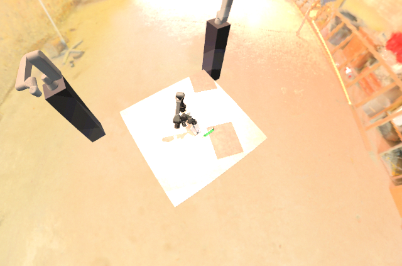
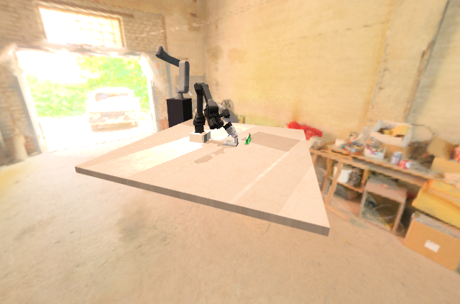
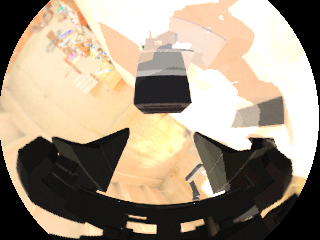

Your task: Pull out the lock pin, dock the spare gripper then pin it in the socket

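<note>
My gripper (image 3: 162, 133) (image 2: 226, 121) is open, with nothing between the fingers. Ahead of its fingertips in the wrist view is a grey block with a black near end (image 3: 162, 82), which looks like the spare gripper. It slants up from the light grey mount (image 2: 235, 140) (image 1: 195, 129), and its far end meets the mount's top. The mount's flat base plate (image 3: 202, 40) lies on the table. The socket and the joint inside it are hidden, so I cannot tell how deeply the block sits. A green piece (image 1: 208, 132) (image 2: 247, 139) with a small reddish tip stands beside the mount; the lock pin is not clearly visible.
The table (image 2: 208, 185) (image 1: 181, 171) carries the arm's pale base box (image 2: 199, 136) behind the mount. Two grey arms stand on dark pedestals (image 1: 215, 46) (image 1: 74, 110) off the table's edges. A cluttered workbench (image 2: 356, 159) stands beyond the right edge.
</note>
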Robot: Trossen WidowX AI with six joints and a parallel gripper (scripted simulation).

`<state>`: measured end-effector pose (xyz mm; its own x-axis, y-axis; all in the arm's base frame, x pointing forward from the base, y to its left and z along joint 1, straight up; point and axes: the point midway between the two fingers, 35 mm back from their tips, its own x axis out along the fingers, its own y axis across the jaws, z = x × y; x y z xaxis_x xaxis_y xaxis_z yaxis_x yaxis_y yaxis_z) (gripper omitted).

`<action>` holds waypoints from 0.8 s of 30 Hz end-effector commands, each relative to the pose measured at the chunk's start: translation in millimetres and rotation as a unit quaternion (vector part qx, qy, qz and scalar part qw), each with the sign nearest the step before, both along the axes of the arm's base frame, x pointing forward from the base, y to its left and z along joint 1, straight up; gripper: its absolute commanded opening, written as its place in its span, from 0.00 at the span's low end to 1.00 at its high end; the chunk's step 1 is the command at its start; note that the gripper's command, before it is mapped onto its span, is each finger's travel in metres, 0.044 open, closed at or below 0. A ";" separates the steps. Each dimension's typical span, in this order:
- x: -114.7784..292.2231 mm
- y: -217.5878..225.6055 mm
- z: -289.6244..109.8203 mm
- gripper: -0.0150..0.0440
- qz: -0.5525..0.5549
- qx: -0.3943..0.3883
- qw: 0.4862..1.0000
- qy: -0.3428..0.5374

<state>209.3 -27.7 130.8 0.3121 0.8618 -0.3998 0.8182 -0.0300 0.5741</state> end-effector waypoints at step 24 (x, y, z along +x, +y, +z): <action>-1.6 8.7 43.5 1.00 -0.047 -0.046 0.998 -0.008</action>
<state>207.3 -20.1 165.8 0.3800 0.8014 -0.4618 0.8116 -0.0494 0.5821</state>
